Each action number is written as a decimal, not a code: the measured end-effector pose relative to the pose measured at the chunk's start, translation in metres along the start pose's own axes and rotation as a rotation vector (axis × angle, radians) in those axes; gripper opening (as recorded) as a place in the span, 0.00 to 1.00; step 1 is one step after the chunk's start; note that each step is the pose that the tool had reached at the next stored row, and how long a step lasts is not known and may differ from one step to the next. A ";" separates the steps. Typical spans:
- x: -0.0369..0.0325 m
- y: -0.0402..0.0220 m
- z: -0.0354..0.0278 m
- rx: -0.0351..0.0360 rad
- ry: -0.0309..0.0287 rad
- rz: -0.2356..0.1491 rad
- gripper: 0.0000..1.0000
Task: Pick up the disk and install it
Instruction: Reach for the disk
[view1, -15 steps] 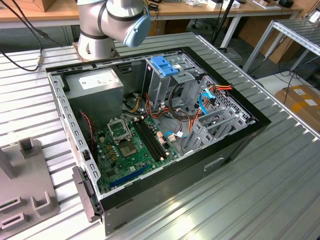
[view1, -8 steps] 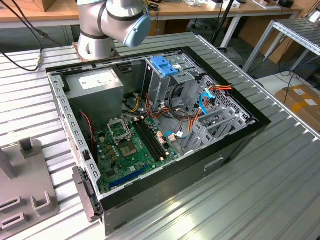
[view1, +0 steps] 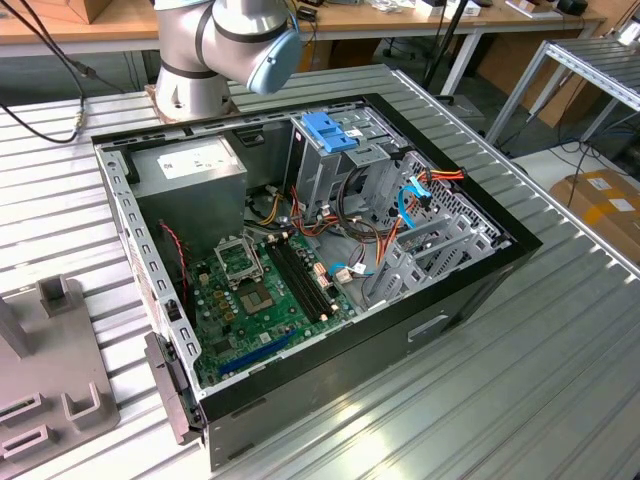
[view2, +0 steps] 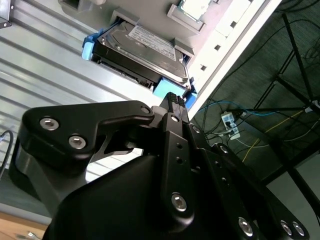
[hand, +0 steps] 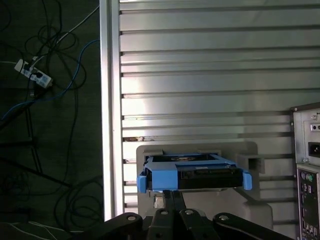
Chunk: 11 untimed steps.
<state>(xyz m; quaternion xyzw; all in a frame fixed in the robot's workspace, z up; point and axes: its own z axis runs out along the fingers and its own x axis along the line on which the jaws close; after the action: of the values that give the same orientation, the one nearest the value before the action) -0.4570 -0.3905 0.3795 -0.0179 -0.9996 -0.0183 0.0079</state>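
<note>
The disk is a grey metal drive with a white label on its upper face and light-blue rails along its edges. It rests in a grey holder on the ribbed metal table, near the table's edge. In both wrist views my gripper is just short of the disk's near end. Its black fingertips are pressed together, apart from the disk, with nothing between them. In the exterior view the arm's base and elbow stand behind the open computer case.
Inside the case are a green motherboard, a grey power-supply box, and a metal drive cage topped by a blue bracket. A grey fixture sits at the exterior view's left. Cables lie on the floor beyond the table edge.
</note>
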 end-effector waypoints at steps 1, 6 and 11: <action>0.0000 0.0000 0.0005 0.0001 0.0005 0.000 0.11; 0.0002 -0.0001 0.0034 0.0001 0.0023 0.000 0.11; 0.0001 -0.0002 0.0040 0.0001 0.0023 0.000 0.11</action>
<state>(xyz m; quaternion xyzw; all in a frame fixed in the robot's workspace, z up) -0.4572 -0.3905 0.3755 -0.0179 -0.9996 -0.0183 0.0091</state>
